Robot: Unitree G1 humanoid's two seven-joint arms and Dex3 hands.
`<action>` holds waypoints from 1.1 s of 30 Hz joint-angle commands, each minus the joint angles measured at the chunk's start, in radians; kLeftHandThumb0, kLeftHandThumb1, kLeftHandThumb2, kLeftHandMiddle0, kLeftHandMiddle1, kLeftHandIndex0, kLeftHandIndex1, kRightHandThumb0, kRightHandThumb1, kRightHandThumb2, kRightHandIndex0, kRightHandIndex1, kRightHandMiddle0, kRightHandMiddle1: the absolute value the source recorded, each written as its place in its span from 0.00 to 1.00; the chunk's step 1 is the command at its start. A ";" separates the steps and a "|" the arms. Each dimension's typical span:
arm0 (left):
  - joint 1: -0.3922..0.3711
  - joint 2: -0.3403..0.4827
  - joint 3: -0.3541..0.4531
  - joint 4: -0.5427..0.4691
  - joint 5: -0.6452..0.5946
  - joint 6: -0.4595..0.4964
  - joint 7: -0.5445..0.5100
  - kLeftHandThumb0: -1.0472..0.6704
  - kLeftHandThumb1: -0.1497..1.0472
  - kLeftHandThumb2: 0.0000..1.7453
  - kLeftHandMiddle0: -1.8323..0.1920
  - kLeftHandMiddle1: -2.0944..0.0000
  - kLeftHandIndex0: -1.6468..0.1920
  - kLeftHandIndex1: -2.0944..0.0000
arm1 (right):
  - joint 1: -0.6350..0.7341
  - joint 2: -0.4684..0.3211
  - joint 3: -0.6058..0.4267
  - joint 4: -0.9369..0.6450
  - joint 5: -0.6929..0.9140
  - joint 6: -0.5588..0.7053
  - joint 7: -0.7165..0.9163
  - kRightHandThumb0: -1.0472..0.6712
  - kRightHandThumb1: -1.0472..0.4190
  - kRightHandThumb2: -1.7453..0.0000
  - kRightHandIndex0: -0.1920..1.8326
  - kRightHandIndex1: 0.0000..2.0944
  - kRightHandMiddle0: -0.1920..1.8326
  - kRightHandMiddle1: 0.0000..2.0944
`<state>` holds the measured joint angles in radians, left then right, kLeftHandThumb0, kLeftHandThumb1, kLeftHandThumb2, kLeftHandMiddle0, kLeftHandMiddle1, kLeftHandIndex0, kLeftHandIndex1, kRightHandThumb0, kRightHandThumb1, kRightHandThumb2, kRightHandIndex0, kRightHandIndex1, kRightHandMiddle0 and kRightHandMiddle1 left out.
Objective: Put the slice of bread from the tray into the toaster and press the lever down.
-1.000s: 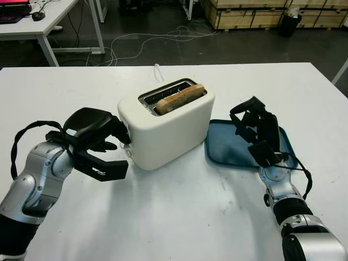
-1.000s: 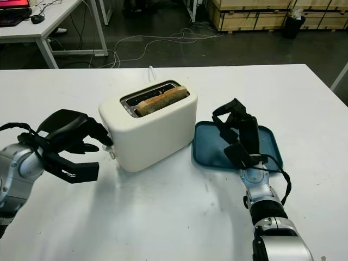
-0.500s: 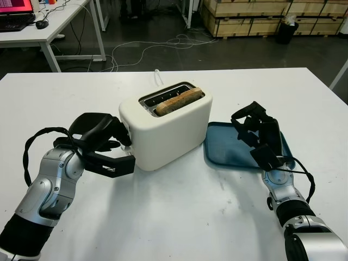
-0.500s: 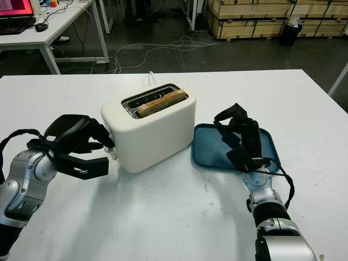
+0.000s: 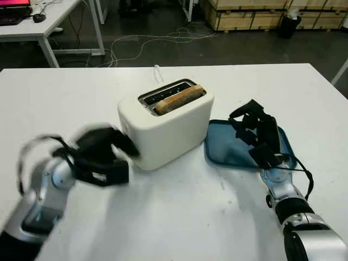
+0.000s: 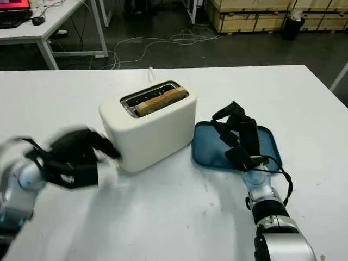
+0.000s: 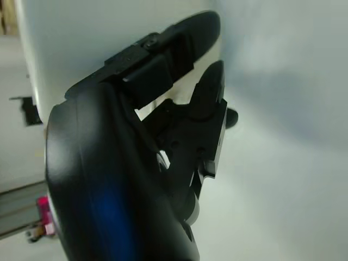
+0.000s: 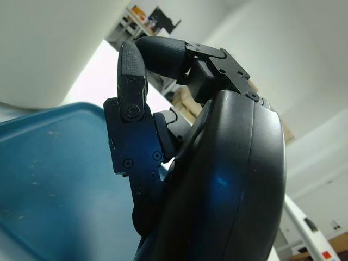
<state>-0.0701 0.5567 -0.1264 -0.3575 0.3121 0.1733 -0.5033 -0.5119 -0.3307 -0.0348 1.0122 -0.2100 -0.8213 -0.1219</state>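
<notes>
- You see the white toaster (image 5: 166, 122) standing mid-table on the white table (image 5: 179, 217), with the blue tray (image 5: 225, 149) just beside it on the robot's right.
- You find the slice of bread (image 5: 179, 99) in the toaster's near slot, its top crust standing above the slot rim. The second slot behind it shows dark.
- You see the left hand (image 5: 103, 155) at the toaster's end face on the robot's left, low on that face and close against it. It is motion-blurred in both eye views.
- In the left wrist view, the left hand's fingers (image 7: 185, 46) reach across the pale toaster wall. They are curled, but you cannot tell from these pictures whether they touch the lever.
- You see the right hand (image 6: 239, 136) raised over the tray, palm toward the toaster. Its fingers (image 8: 133, 70) are curled in toward the palm and grasp nothing.
- The tray bed below the right hand carries no bread.
- A white cord (image 5: 158, 72) leaves the toaster's far side across the table.
</notes>
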 commanded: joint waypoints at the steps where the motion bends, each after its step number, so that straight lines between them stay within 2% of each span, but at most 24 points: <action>1: -0.008 -0.019 0.080 0.003 -0.040 -0.034 0.061 0.57 0.89 0.06 0.40 0.22 0.14 0.96 | -0.037 -0.021 -0.001 -0.005 0.019 0.030 0.046 0.34 0.09 0.86 0.52 0.83 0.39 0.83; 2: -0.011 -0.024 0.103 0.011 -0.052 -0.049 0.078 0.57 0.85 0.11 0.41 0.19 0.13 0.95 | -0.048 -0.029 -0.005 -0.002 0.037 0.048 0.083 0.34 0.09 0.86 0.51 0.83 0.39 0.83; 3: -0.013 -0.026 0.123 0.019 -0.057 -0.064 0.095 0.55 0.76 0.26 0.43 0.18 0.15 0.93 | -0.060 -0.038 -0.009 0.001 0.053 0.069 0.120 0.33 0.09 0.85 0.50 0.83 0.39 0.81; 5: -0.022 -0.019 0.158 0.038 -0.058 -0.087 0.122 0.52 0.68 0.39 0.44 0.17 0.16 0.90 | -0.088 -0.065 -0.011 0.010 0.072 0.096 0.185 0.32 0.09 0.84 0.49 0.83 0.41 0.75; 7: -0.031 -0.013 0.182 0.053 -0.058 -0.099 0.138 0.49 0.68 0.39 0.44 0.17 0.24 0.77 | -0.114 -0.087 -0.013 0.021 0.082 0.110 0.234 0.30 0.09 0.83 0.48 0.82 0.44 0.68; 9: -0.045 0.000 0.206 0.072 -0.056 -0.110 0.147 0.48 0.70 0.38 0.44 0.17 0.37 0.54 | -0.149 -0.109 -0.025 0.040 0.113 0.132 0.311 0.27 0.09 0.82 0.48 0.83 0.43 0.70; 10: -0.053 0.010 0.217 0.084 -0.055 -0.120 0.148 0.48 0.71 0.37 0.45 0.17 0.40 0.48 | -0.169 -0.123 -0.029 0.052 0.124 0.137 0.347 0.25 0.09 0.82 0.48 0.83 0.42 0.70; 13: -0.074 0.036 0.237 0.109 -0.059 -0.136 0.142 0.48 0.72 0.36 0.45 0.17 0.44 0.39 | -0.217 -0.160 -0.027 0.079 0.116 0.138 0.397 0.18 0.09 0.79 0.48 0.83 0.42 0.69; 16: -0.097 0.068 0.254 0.119 -0.076 -0.135 0.116 0.49 0.68 0.39 0.46 0.17 0.47 0.31 | -0.271 -0.196 -0.016 0.106 0.104 0.151 0.450 0.11 0.09 0.77 0.50 0.83 0.44 0.72; 21: -0.138 0.143 0.282 0.167 -0.107 -0.156 0.059 0.49 0.63 0.41 0.45 0.17 0.46 0.25 | -0.362 -0.254 0.023 0.158 0.075 0.188 0.570 0.05 0.09 0.80 0.54 0.83 0.48 0.74; 24: -0.164 0.187 0.286 0.217 -0.122 -0.189 0.027 0.50 0.58 0.42 0.44 0.17 0.46 0.21 | -0.401 -0.278 0.046 0.186 0.050 0.158 0.618 0.03 0.09 0.81 0.58 0.83 0.52 0.77; 28: -0.187 0.219 0.281 0.238 -0.128 -0.183 0.000 0.49 0.57 0.40 0.44 0.17 0.46 0.22 | -0.445 -0.301 0.089 0.213 -0.001 0.143 0.631 0.00 0.09 0.82 0.63 0.83 0.58 0.77; 33: -0.204 0.212 0.279 0.246 -0.115 -0.178 0.020 0.48 0.59 0.39 0.44 0.17 0.45 0.25 | -0.470 -0.298 0.121 0.227 -0.037 0.135 0.636 0.00 0.09 0.83 0.71 0.81 0.65 0.74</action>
<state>-0.2530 0.7635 0.1513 -0.1154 0.1969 -0.0028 -0.4940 -0.9585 -0.6250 0.0819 1.2312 -0.2458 -0.6654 0.5051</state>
